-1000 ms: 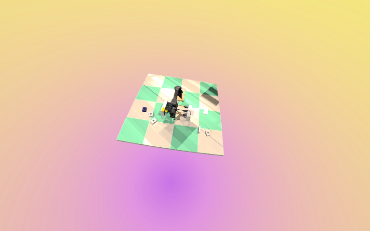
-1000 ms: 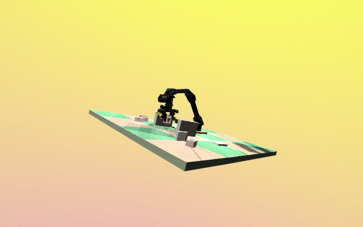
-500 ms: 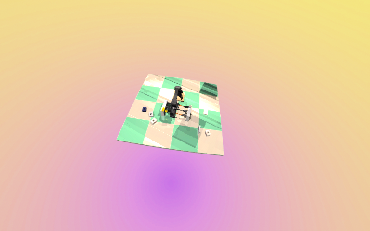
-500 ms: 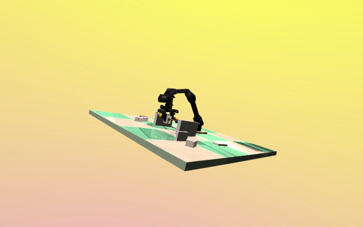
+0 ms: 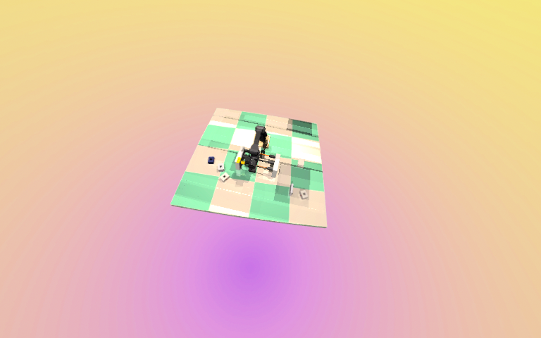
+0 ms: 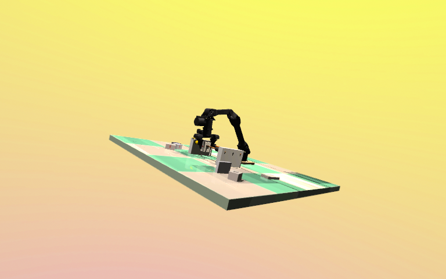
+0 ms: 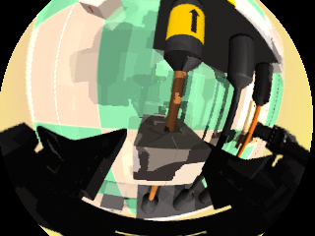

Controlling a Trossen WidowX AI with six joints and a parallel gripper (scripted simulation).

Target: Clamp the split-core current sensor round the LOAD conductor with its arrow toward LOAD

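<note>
The sensor [image 7: 159,164], a grey block, sits round the copper-coloured conductor [image 7: 175,90], which enters its top face and comes out below. Its halves look closed together; the latch and its arrow cannot be made out. The conductor's thick black end carries a yellow band [image 7: 172,22] [image 5: 238,160] [image 6: 196,142] with a black arrow pointing away from the sensor; no lettering is legible. My gripper [image 7: 161,137] [image 6: 206,145] is open, one finger on each side of the sensor. A gap shows at the left finger; the right fingertip overlaps the sensor's edge in view, and contact there cannot be told.
Two other conductors with black sleeves [image 7: 241,59] [image 7: 263,84] run close on the right. Upright panels stand at both ends, the white one [image 5: 275,166] [image 6: 230,155] at the right. A navy block [image 5: 210,160], pale blocks [image 5: 221,170] [image 5: 303,196] [image 6: 234,176] and a grey block [image 6: 223,167] stand around.
</note>
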